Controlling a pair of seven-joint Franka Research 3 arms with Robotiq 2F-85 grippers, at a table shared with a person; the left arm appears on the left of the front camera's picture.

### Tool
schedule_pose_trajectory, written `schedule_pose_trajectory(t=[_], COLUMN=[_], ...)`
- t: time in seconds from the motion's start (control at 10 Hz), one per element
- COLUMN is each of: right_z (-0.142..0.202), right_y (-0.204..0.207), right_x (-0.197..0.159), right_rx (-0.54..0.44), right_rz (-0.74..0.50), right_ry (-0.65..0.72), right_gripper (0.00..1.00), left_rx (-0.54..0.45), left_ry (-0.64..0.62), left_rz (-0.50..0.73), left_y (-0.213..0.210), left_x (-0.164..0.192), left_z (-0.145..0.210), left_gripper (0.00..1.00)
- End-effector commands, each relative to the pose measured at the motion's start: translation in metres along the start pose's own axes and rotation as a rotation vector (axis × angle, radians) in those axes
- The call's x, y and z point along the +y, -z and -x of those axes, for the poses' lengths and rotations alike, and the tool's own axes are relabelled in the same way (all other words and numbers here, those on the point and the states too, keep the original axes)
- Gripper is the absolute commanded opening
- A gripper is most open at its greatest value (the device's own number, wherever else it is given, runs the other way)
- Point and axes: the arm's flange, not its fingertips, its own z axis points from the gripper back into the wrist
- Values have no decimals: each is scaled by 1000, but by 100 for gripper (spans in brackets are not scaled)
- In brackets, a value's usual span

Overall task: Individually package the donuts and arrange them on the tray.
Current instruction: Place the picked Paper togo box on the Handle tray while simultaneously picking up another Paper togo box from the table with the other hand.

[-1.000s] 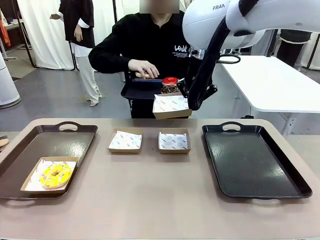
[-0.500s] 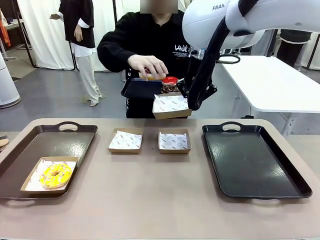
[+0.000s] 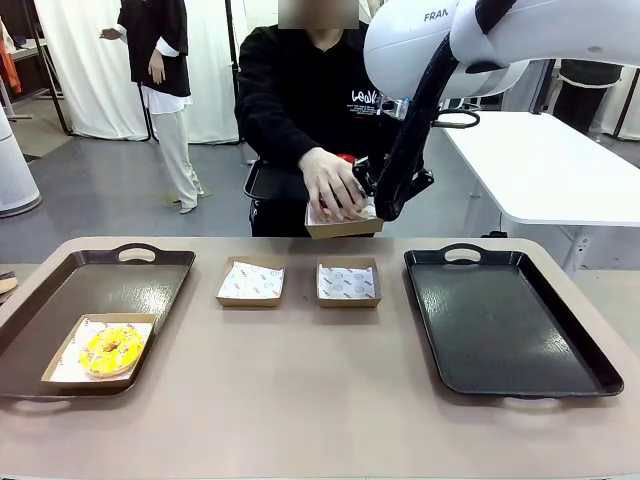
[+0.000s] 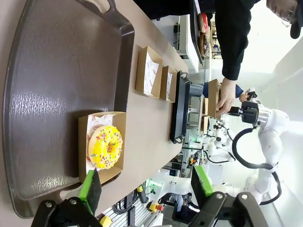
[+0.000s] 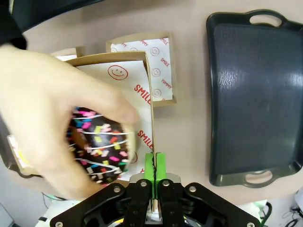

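hand (image 5: pixel 52 109) over sprinkled donut (image 5: pixel 105 147), box (image 5: pixel 128 75) in right pincer (image 5: pixel 154 166), tray (image 5: pixel 255 94) beside

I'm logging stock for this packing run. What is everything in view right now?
Yellow donut: one, yellow, boxed on the left tray.
Sprinkled donut: one, dark, in the person's hand at the held box.
Red donut: one, red, on the small tray, mostly hidden.
Donut's box: one, brown.
Empty boxes: two, brown, mid-table.
Held box: one, brown, raised above the table.
Left tray: one, brown.
Right tray: one, black.
Small tray: one, black, by the person.
Left gripper: open, off to the side of the yellow donut.
Right gripper: shut on the held box's wall.
Person's hand: one.
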Motion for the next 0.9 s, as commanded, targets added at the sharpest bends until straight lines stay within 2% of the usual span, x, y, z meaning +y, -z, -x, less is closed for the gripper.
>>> schedule_pose_trajectory(t=[0.0,0.8], right_z=[1,1], right_y=[-2,-2], right_x=[-1,-1], right_rx=[-6,-6], right_rz=[-2,-2], right_ry=[1,1], right_gripper=[0,0], left_rx=[-9,-9], left_ry=[0,0], left_rz=[12,12], left_y=[-1,-1], left_x=[-1,-1], left_z=[-1,-1], left_gripper=[100,100])
